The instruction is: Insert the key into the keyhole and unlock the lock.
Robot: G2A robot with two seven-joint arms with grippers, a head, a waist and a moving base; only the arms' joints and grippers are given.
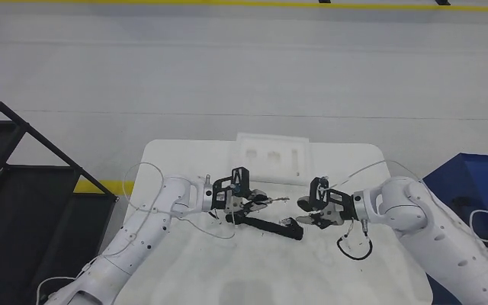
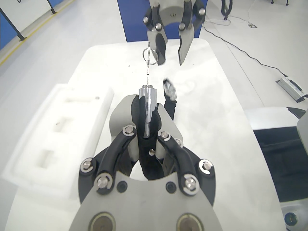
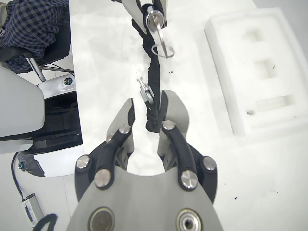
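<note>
One key (image 3: pixel 159 31) sits in the keyhole of the lock (image 2: pixel 148 102), its ring (image 3: pixel 163 49) hanging free. Your left gripper (image 2: pixel 148 111) clamps the lock's chrome barrel above the middle of the table (image 1: pixel 305 267). The black cable (image 3: pixel 154 73) trails down towards your right gripper (image 2: pixel 171 61), which is partly open, facing the key. A white foam tray (image 1: pixel 273 156) lies at the table's far edge.

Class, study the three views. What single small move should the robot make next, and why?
Probably back the opening right gripper away from the key. The key already sits in the lock cylinder, which the left gripper clamps, so nothing else need hold it.
</note>
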